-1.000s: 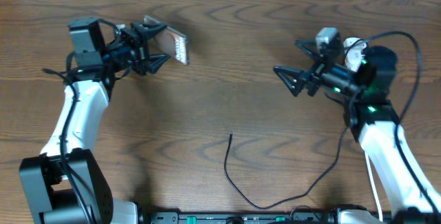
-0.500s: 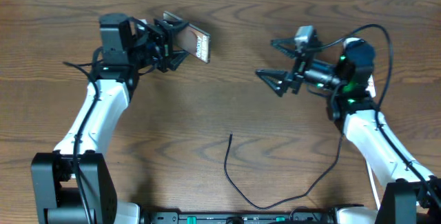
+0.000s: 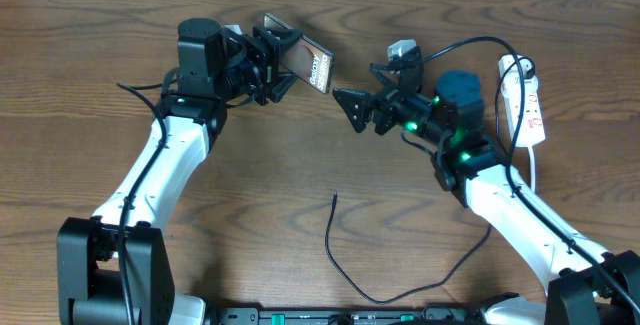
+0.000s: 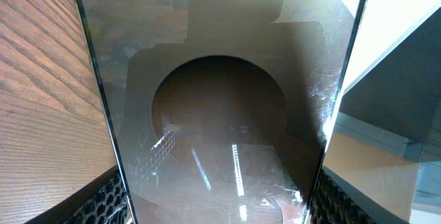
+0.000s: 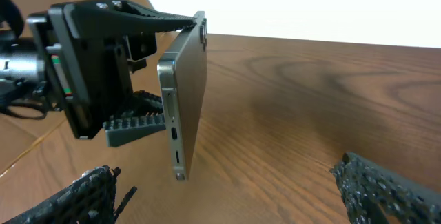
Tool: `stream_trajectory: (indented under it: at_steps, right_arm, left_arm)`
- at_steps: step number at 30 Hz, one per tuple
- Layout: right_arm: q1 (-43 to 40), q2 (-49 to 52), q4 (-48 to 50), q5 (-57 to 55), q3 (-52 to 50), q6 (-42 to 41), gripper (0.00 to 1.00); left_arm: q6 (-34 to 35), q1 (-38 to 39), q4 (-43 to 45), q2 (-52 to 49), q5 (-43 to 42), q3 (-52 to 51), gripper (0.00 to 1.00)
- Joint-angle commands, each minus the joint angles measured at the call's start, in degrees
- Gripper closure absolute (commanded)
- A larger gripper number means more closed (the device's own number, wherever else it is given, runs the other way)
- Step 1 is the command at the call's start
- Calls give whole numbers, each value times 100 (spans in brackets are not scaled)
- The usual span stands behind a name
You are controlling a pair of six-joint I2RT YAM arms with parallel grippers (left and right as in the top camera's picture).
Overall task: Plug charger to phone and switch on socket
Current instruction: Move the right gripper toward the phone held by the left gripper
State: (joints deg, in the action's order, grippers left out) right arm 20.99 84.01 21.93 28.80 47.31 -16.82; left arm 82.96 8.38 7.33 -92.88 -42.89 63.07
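Over the last second the left tool has swung in from 9 o'clock towards 12, clenched on the phone and holding it on edge above the wooden surface. The slim slab has a glossy screen that mirrors the camera in the left wrist view, a brushed metal rim and its port edge turned outward. The right tool has closed in from 3 o'clock and now sits just beside that edge, its ribbed black fingers spread and empty. The charger, a thin limp black cable, has not moved; its tip lies at 6 o'clock, well apart. The socket, a hard white strip at 2 o'clock, is now uncovered. I judge that neither plugging nor switching has begun.
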Motion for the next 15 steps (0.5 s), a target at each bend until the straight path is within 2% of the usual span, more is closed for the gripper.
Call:
stream_trajectory:
  at_steps: [1,15]
  right_arm:
    - [129,2,24,-468,103,-227,1]
    - [210,55,13,-468,103,-291,1]
  left_arm:
    - [76,55,94,118,9,166,93]
    - [140,474,96,118,9,166,93]
